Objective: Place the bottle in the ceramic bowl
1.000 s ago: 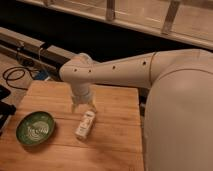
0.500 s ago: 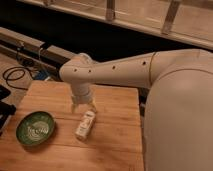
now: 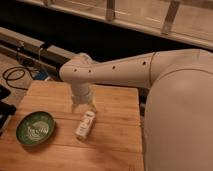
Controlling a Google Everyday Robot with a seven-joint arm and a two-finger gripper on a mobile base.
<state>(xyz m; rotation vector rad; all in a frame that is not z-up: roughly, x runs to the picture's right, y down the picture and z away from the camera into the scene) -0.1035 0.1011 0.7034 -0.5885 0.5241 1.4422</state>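
Observation:
The small white bottle (image 3: 85, 124) lies on its side on the wooden table (image 3: 112, 140), near the middle. The green ceramic bowl (image 3: 35, 128) with a pale swirl inside sits on the table to the bottle's left, empty. My gripper (image 3: 83, 106) hangs down from the white arm (image 3: 125, 70), well above the bottle's far end. The bottle and the bowl are apart by about half a bowl's width.
The table's front and left edges are close to the bowl. Black cables (image 3: 15, 75) lie on the floor at the far left. A dark rail (image 3: 30, 47) runs behind the table. The arm's large white body (image 3: 180, 120) fills the right side.

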